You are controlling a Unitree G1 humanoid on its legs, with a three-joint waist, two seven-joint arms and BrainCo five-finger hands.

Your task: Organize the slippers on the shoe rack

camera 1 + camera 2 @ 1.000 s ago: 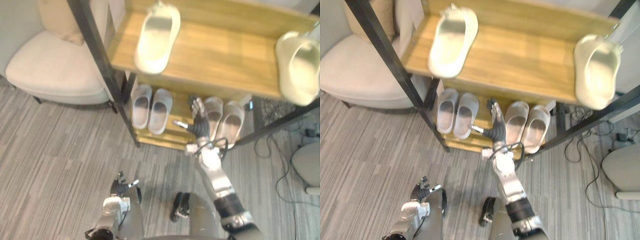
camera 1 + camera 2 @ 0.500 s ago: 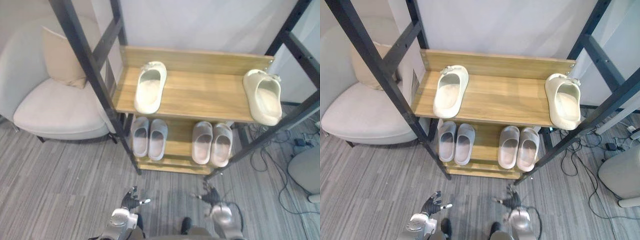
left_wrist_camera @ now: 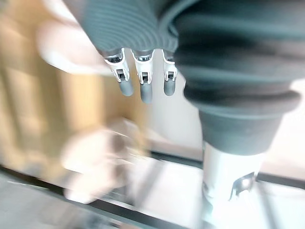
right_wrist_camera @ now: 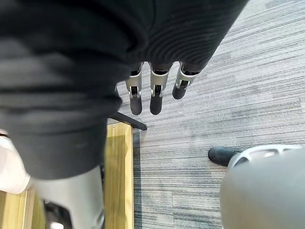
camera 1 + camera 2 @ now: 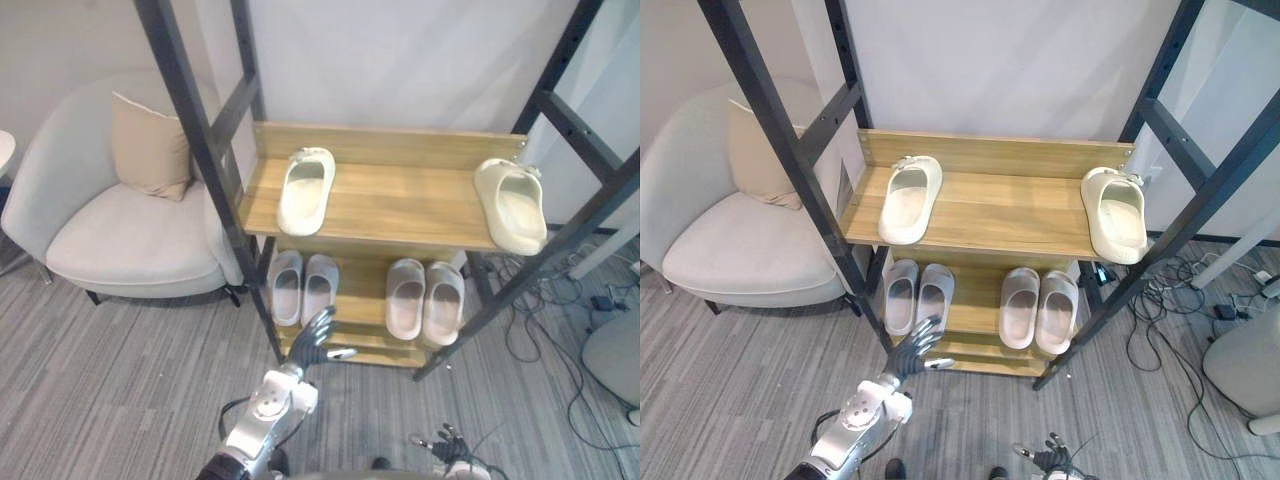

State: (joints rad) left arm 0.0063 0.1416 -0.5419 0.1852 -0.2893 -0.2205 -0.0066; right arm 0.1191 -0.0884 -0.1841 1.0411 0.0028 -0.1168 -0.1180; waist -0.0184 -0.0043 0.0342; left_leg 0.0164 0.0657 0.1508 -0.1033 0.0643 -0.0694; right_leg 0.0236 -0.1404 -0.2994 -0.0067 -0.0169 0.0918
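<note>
an armchair (image 5: 130,240) with a tan cushion (image 5: 150,145) stands left of the shoe rack (image 5: 205,150). the left hand (image 5: 318,340) hovers before the lower shelf (image 5: 362,300), fingers spread, holding nothing. on the upper shelf (image 5: 400,195) the left cream slipper (image 5: 306,188) and right cream slipper (image 5: 511,203) lie well apart. below sit the left grey pair (image 5: 302,288) and right grey pair (image 5: 425,298). the right hand (image 5: 445,443) hangs low over the carpet (image 5: 120,380), fingers straight, empty.

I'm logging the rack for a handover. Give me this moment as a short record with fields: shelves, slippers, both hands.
upper shelf: left cream slipper and right cream slipper, far apart, bare wood between them
lower shelf: left grey pair and right grey pair, each pair side by side
left hand: raised in front of the lower shelf, fingers straight, holding nothing
right hand: low near the floor, open, empty
beside rack: armchair with cushion
</note>
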